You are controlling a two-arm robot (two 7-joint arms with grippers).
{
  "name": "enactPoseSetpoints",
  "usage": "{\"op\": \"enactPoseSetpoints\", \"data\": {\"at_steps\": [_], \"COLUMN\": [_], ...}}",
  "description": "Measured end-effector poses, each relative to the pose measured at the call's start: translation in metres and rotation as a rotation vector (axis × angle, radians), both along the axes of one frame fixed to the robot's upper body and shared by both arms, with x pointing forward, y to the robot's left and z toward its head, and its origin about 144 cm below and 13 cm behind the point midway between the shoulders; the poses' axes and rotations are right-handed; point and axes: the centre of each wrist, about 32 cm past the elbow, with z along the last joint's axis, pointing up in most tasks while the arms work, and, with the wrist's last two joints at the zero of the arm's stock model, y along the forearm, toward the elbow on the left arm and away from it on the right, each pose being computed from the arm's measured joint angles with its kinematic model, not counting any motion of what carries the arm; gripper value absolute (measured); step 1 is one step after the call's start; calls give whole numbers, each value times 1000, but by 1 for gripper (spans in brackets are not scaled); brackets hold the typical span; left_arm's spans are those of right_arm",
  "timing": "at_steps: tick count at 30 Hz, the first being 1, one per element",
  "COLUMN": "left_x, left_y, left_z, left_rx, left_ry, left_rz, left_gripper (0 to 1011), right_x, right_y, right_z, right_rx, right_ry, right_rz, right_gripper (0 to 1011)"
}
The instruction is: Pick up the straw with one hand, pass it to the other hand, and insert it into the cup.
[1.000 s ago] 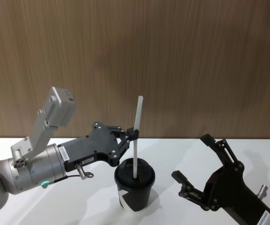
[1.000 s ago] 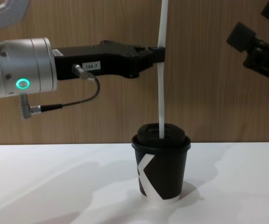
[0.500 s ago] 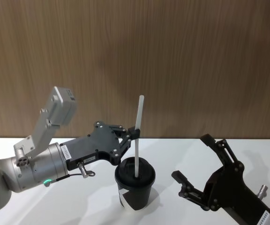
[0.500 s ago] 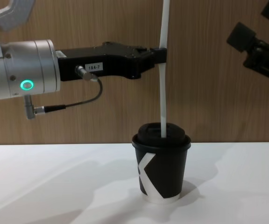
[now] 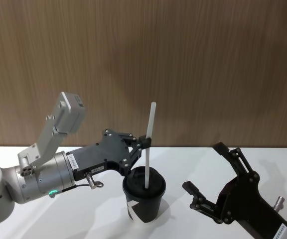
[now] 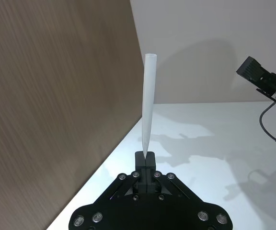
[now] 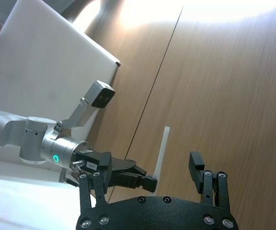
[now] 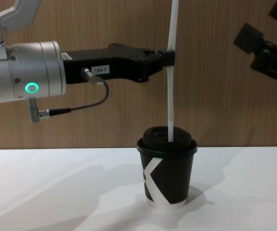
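left gripper [image 8: 168, 58] pinches the straw [image 8: 170, 77] standing in the cup [image 8: 167, 171]; right gripper [image 5: 209, 175] spread

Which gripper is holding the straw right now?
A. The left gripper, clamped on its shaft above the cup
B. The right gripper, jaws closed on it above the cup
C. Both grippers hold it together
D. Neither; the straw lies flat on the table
A: the left gripper is clamped on the straw, whose lower end meets the lid of the cup, while the right gripper sits open, off to the side.
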Motion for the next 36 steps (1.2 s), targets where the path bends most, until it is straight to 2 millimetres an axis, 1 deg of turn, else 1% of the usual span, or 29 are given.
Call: {"op": "enactPoseSetpoints", "data": {"at_steps": [3,7,8,10,11,13,14,17,18,20,25,29,30,34,35,36], "left_x": [0,0,0,0,0,0,0,0,0,0,0,0,0,0,0,0], "left_y": [0,-1,-1,-1,-1,-2,-2,-2,-2,-2,-2,-2,-2,-2,-2,-2], "left_z": [0,0,0,1,1,1,1,1,1,1,1,1,1,1,1,1], "left_rx": [2,4,5,5,6,6,6,7,7,7,8,9,9,9,9,10], "left_ry": [0,0,-1,-1,-1,-1,-1,-1,-1,-1,-1,-1,-1,-1,-1,-1], "left_rz": [-1,-2,-2,-2,-3,-3,-3,-3,-3,-4,-4,-5,-5,-5,-5,-5], "left_gripper": [6,64,117,152,205,235,300,359,422,460,645,747,805,877,927,944], "right_x": [0,0,0,0,0,0,0,0,0,0,0,0,0,0,0,0], "right_y": [0,0,0,0,0,0,0,0,0,0,0,0,0,0,0,0], "right_z": [0,0,0,0,0,0,0,0,0,0,0,0,0,0,0,0], "right_rx": [0,0,0,0,0,0,0,0,0,0,0,0,0,0,0,0], "right_ry": [0,0,0,0,0,0,0,0,0,0,0,0,0,0,0,0], "right_rz": [0,0,0,0,0,0,0,0,0,0,0,0,0,0,0,0], "right_gripper": [1001,1001,1001,1001,1001,1001,1001,1001,1002,1001,1001,1001,1001,1001,1001,1001]}}
